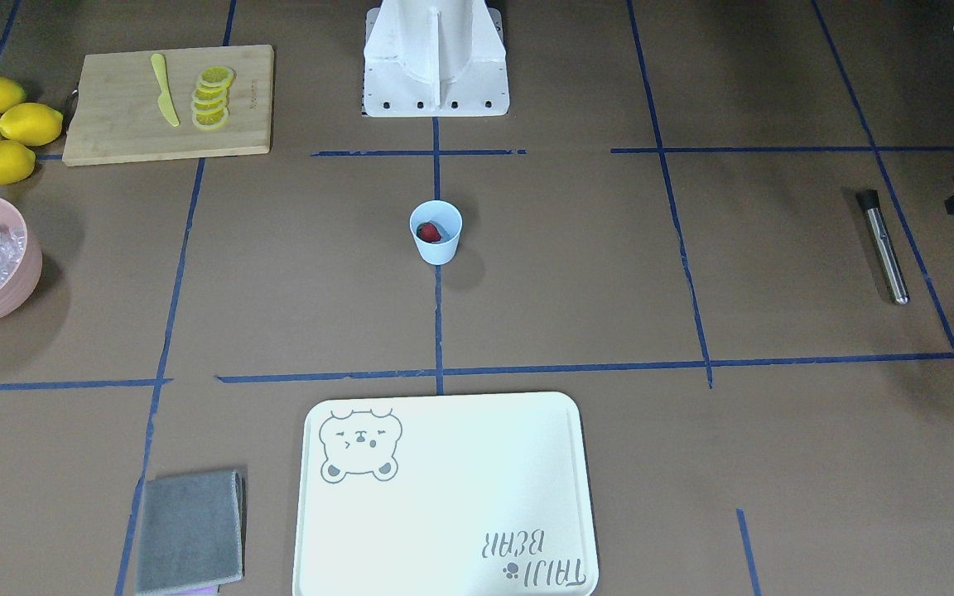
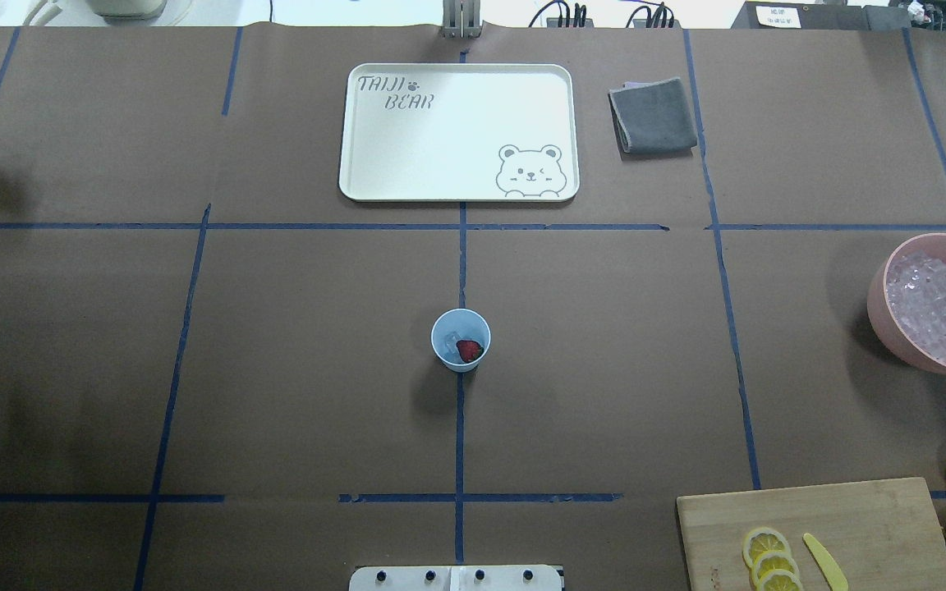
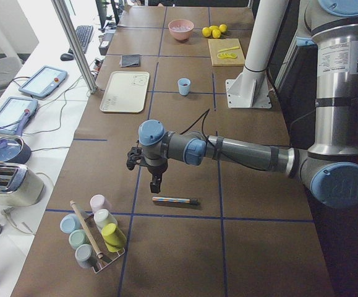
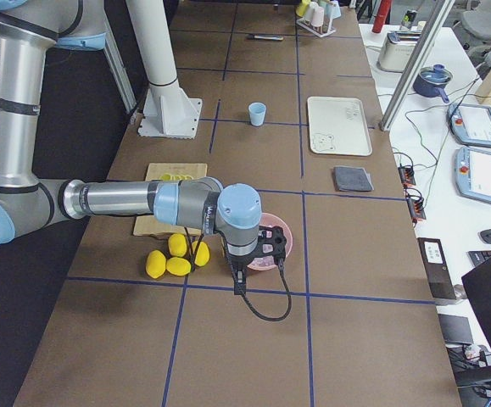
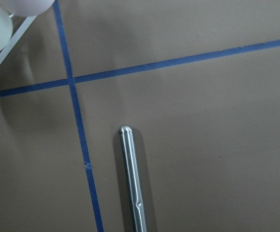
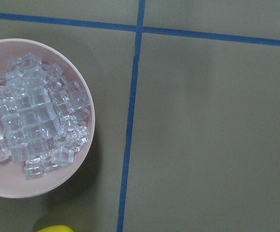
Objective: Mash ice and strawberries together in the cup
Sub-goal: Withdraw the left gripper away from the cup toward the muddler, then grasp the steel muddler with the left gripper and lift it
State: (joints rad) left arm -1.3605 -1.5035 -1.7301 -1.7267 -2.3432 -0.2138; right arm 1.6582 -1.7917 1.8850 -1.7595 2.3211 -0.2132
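far from left gripper (image 3: 156, 185) and right gripper (image 4: 238, 285) (i cannot tell their widths) stands the cup (image 2: 443, 348).

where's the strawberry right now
In the overhead view the strawberry lies inside the light blue cup, mid-table, between the white tray on the far side and the robot's base.
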